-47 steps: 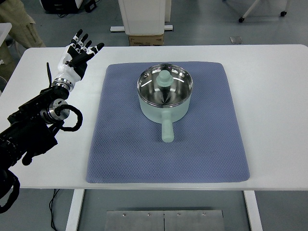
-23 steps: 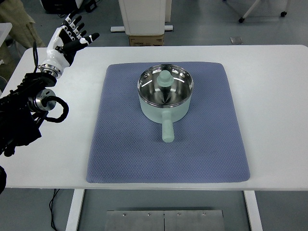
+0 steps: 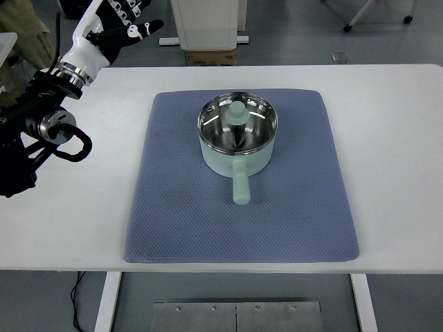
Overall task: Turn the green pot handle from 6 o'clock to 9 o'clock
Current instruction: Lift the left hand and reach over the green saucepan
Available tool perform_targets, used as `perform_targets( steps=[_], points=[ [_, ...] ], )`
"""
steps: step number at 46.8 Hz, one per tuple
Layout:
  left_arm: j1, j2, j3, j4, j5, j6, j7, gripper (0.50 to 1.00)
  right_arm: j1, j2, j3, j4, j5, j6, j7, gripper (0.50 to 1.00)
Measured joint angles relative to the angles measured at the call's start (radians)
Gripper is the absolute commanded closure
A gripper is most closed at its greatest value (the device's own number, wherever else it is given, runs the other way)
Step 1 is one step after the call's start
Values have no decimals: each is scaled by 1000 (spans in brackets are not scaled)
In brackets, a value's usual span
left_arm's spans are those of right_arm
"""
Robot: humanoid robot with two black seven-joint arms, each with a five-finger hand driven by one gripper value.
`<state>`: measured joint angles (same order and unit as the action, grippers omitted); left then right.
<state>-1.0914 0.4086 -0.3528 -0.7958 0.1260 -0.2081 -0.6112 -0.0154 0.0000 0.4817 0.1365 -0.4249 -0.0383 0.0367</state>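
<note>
One green pot [image 3: 237, 142] sits on the far middle of a blue mat [image 3: 241, 176] spread over the white counter [image 3: 394, 138], its lid knob [image 3: 237, 114] centred and its handle [image 3: 240, 185] pointing toward the near edge. The left hand [image 3: 114, 24] hovers over the counter's far-left corner, well apart from the pot, fingers spread wide and holding nothing.

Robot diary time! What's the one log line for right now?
left hand: open, raised at far-left table corner | pot: on blue mat | handle: at 6 o'clock, untouched | right hand: out of view
</note>
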Motion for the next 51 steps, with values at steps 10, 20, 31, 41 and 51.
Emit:
perform_targets(
  steps=[10, 20, 31, 41, 51],
  points=[
    [-82, 89, 94, -146, 1, 88, 1, 500, 0, 0, 0, 0, 0, 0, 0, 500],
    [-241, 147, 333, -284, 2, 155, 1, 500, 0, 0, 0, 0, 0, 0, 0, 500],
    [-300, 140, 417, -351, 105, 144, 0, 500, 0, 0, 0, 0, 0, 0, 0, 500],
    [-290, 115, 417, -367, 340, 125, 0, 500, 0, 0, 0, 0, 0, 0, 0, 500],
    [-301, 120, 416, -442, 511, 111, 0, 500, 0, 0, 0, 0, 0, 0, 0, 500]
  ],
)
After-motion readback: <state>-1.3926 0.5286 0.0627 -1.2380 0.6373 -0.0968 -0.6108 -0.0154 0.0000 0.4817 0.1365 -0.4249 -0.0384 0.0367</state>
